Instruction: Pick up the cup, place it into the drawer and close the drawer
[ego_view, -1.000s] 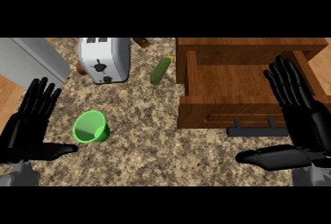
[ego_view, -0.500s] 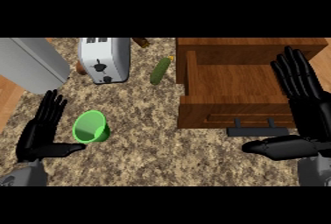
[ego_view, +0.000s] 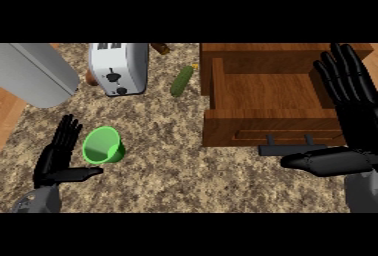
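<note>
L hand (ego_view: 57, 157) upright, fingers straight, just beside green cup (ego_view: 102, 145), maybe touching; R hand (ego_view: 347, 117) splayed over open drawer (ego_view: 266, 97).

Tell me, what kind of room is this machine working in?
Most likely a kitchen. A toaster stands on a speckled stone-look counter, a green cup and a cucumber lie nearby, and a wooden drawer stands open.

A bright green cup (ego_view: 103, 145) sits on a speckled brown surface (ego_view: 170, 165); the drawer (ego_view: 269, 107) is reddish-brown wood, the toaster (ego_view: 118, 67) white.
</note>
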